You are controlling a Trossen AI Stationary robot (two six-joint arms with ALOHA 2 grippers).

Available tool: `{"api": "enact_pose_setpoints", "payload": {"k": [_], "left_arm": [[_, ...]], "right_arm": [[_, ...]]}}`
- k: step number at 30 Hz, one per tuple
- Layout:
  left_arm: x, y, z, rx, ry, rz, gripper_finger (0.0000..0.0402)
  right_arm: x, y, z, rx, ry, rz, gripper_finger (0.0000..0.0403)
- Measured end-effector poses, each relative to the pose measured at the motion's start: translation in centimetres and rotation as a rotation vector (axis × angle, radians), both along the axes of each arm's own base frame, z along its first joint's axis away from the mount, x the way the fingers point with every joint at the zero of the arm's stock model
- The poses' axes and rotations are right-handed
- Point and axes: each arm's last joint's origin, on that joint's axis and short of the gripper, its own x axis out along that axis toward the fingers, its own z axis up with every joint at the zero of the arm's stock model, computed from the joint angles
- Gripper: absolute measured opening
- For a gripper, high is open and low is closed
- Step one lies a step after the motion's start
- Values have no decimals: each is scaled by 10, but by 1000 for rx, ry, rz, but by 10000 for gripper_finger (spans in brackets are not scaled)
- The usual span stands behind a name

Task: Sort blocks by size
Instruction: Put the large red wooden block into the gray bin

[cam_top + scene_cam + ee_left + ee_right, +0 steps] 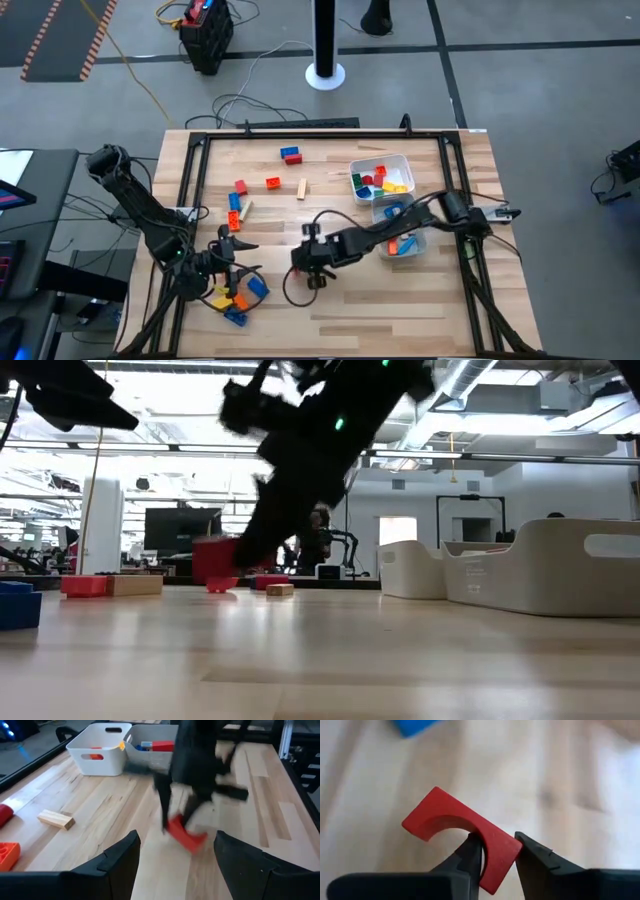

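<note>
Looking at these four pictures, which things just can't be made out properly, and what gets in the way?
- High view: the red block pinched by the right gripper is hidden under that gripper.
- High view: the block pile beneath the left gripper is partly covered by its fingers and cables; no count possible.
- Low view: the white tub walls hide the contents.
- Left wrist view: motion blur smears the right arm.

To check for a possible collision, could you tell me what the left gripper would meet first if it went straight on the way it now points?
Most likely the right gripper and the red arch block it grips, centred ahead of the open left gripper. The white tub lies beyond; depth is uncertain.
</note>
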Motion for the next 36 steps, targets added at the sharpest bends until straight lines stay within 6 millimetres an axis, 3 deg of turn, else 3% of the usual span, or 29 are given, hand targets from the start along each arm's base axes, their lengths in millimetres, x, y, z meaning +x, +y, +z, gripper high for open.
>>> {"api": "enact_pose_setpoints", "payload": {"k": [9, 14, 20, 31, 36], "left_arm": [[0, 1, -3, -25, -10, 18, 245], [2, -2, -6, -29, -8, 28, 245], [4, -5, -12, -26, 4, 35, 245], [3, -4, -10, -48, -1, 34, 245], [0, -1, -2, -83, -14, 13, 245]], "right_arm": [[-61, -13, 58, -286, 137, -400, 129], [-97, -19, 73, -377, 227, -618, 124], [-127, -31, 73, -475, 372, -854, 131], [-157, -64, 30, -442, 683, -934, 139], [-166, -72, 31, -427, 727, -917, 169]]}}
